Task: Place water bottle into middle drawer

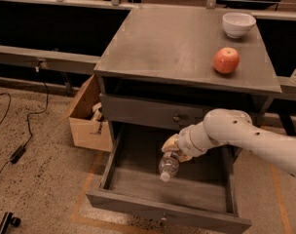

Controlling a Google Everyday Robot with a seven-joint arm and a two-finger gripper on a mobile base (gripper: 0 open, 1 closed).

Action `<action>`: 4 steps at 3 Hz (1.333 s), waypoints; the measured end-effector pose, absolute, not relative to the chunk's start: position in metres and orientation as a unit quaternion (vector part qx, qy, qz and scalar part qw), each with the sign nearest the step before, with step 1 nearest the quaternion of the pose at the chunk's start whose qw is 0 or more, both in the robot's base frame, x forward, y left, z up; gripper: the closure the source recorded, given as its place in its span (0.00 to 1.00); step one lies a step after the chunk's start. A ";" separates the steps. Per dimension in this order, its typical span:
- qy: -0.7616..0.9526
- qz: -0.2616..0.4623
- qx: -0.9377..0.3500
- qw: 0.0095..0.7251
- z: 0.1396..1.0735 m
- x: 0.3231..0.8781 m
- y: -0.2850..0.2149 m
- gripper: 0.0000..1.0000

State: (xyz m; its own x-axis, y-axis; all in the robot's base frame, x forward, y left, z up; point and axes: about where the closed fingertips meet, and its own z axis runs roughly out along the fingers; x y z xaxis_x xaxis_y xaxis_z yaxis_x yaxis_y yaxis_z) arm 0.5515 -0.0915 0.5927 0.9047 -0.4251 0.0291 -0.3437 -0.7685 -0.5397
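Note:
The water bottle point(168, 165) is clear with a white cap pointing down and left. My gripper point(173, 149) is shut on the water bottle's upper end and holds it tilted just above the floor of the open middle drawer point(138, 178). The drawer is pulled out wide, with a grey floor and low walls. The white arm reaches in from the right, over the drawer's right half.
A closed drawer front with a round knob point(176, 117) sits above the open drawer. A red apple point(226, 60) and a white bowl point(238, 24) stand on the cabinet top point(157, 43). A cardboard box point(87, 116) stands left of the cabinet. A cable point(21, 130) lies on the floor.

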 end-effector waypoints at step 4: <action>0.265 -0.124 -0.930 0.222 0.468 0.574 -0.118 0.58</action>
